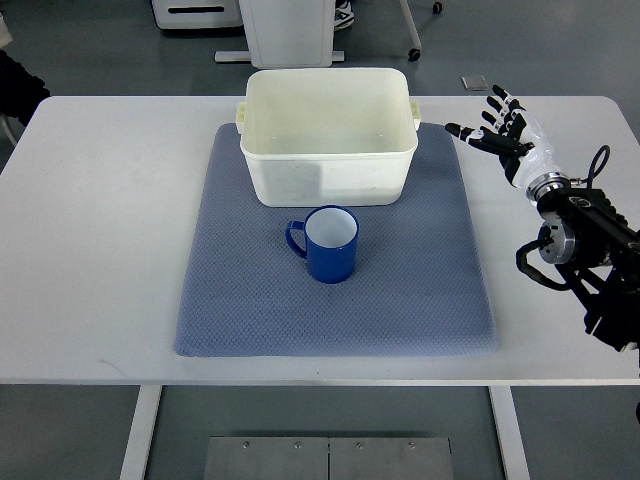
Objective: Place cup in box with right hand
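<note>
A blue mug point(331, 245) is standing upright on a blue-grey textured mat point(250, 300) that is lying across the middle of a white desk point(100, 250). The mug's white interior is showing, and its handle is pointing toward the picture's left. Just behind the mug, on the far part of the same mat, a cream plastic box point(330, 160) is sitting with its opening facing up; nothing is showing inside it. The mug is resting near the box's front wall but is not touching it.

The right robot hand point(505, 130) is reaching in from the picture's right edge and hovering over the desk beside the mat's far right corner, level with the box and well apart from the mug. Its dark-tipped fingers point(470, 133) are spreading out toward the box, released and grasping nothing. The black wrist and forearm with looping cables are trailing back toward the right edge.

At the far left edge, a dark sleeve point(18, 90) of a person is showing by the desk's corner. Beyond the desk, white equipment point(290, 30) is standing on the grey floor.
</note>
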Motion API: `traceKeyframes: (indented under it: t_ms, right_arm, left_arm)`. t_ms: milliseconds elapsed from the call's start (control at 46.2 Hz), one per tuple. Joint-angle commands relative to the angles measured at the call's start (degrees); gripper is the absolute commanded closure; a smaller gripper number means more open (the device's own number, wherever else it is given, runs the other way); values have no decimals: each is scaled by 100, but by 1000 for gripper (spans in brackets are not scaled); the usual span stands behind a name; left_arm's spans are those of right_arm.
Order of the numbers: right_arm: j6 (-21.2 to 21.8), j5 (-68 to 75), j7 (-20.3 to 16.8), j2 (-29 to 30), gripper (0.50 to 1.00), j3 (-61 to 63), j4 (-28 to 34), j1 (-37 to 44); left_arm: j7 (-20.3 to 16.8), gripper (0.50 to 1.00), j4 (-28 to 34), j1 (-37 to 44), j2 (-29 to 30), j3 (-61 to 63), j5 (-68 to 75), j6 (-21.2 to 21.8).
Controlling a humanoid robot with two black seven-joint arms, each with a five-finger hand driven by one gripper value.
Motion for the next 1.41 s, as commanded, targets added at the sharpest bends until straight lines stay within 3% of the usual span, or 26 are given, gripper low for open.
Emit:
traceKeyframes:
  t_ms: [0,845,1105,1387]
  right_arm:
    - [-3,0,0,0,505,0,0,17]
    - [14,0,0,9,505,18,0,166]
    - [383,0,0,-17,505,27,237,342]
    - [910,-26,0,-105,505,18,1080,403]
  left_arm:
    - [0,500,0,0,0,0,-3,0]
    - [0,500,0,0,0,0,-3,0]
    - [0,500,0,0,0,0,5,0]
    - [0,500,0,0,0,0,-3,0]
